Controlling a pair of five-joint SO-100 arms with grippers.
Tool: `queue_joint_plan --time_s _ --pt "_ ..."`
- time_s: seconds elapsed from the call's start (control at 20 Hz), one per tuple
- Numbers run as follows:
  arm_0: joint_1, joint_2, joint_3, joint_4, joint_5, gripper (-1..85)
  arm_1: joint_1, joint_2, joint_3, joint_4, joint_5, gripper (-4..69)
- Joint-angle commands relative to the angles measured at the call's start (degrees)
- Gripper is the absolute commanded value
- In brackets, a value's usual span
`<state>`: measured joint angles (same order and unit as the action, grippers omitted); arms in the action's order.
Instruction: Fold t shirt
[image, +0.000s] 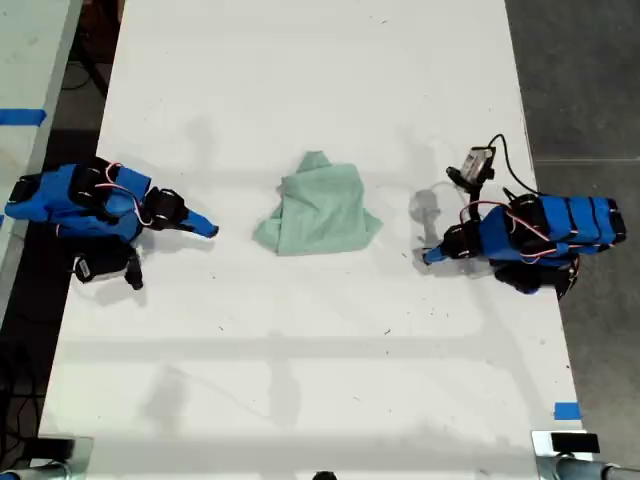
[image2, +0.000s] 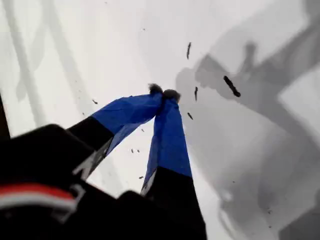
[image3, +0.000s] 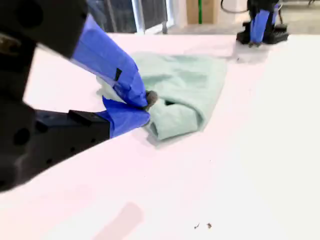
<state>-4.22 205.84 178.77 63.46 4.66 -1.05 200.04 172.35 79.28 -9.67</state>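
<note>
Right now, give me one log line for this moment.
shirt: bundled, not gripped | first claw: shut, empty, off shirt | second claw: shut, empty, tip near shirt

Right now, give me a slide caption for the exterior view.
Bundled mint t shirt lies on the white table between two blue arms, neither touching it.
</note>
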Motion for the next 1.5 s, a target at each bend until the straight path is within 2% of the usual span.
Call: queue_joint_plan --time_s 0.0,0.05,0.15,0.2,0.3,0.4,0.45,0.5,0.6,0.7,0.8,0.85,0.9,0.95,1.05,1.15,1.45 --pt "-2.0 0.4 0.7 -0.5 -0.4 -0.3 2.2 0.7 4.1 -2.5 5.4 0.2" --pt "-2.2 0.4 0.5 0.0 -0.7 -0.1 2.2 0.7 4.8 -3.0 7.1 0.8" --pt "-0.6 0.4 1.2 -0.2 -4.3 -0.1 2.2 0.7 4.8 -1.2 10.7 8.9" --pt "0.4 0.4 2.2 -1.1 -6.0 -0.1 2.1 0.7 4.8 -1.1 9.4 8.6" --pt "2.3 0.4 3.3 -1.9 -11.4 -0.1 1.6 0.7 4.0 0.4 9.2 2.2" --pt "2.8 0.4 5.7 -3.7 -18.1 -0.2 1.3 0.7 4.0 0.5 5.4 2.4" --pt "3.3 0.3 5.7 -4.1 -20.0 -0.2 1.7 0.7 4.0 0.5 2.4 4.2" --pt "4.2 0.3 5.7 -4.8 -23.6 -0.2 1.7 0.7 4.0 0.5 1.8 8.7" --pt "5.1 0.3 5.6 -5.3 -26.1 -0.2 1.1 0.7 4.0 0.5 0.7 13.4" --pt "6.2 0.3 5.5 -4.7 -22.9 -0.1 0.8 0.7 4.0 0.5 -0.9 13.6" --pt "6.9 0.4 5.1 -2.3 -11.8 -0.1 0.9 0.7 4.0 0.5 -1.6 13.5" --pt "9.0 0.4 4.7 -1.9 -11.3 2.6 0.0 0.7 4.0 0.5 -5.3 13.5" --pt "12.4 0.4 4.6 -1.9 -11.2 8.6 -1.4 0.7 4.0 0.5 -6.5 13.3" --pt "15.6 0.4 4.8 -1.9 -10.9 10.5 -1.9 0.7 4.0 0.4 -7.6 13.1" --pt "15.4 0.4 5.3 -2.5 -7.3 1.2 -0.6 0.7 4.1 0.4 -10.3 13.1" --pt "14.7 0.4 5.4 -2.5 -7.2 5.9 -0.9 0.7 4.1 0.4 -9.1 13.0" --pt "11.6 0.4 5.3 -2.5 -7.2 9.7 -0.4 0.7 4.1 0.4 -8.3 13.0"
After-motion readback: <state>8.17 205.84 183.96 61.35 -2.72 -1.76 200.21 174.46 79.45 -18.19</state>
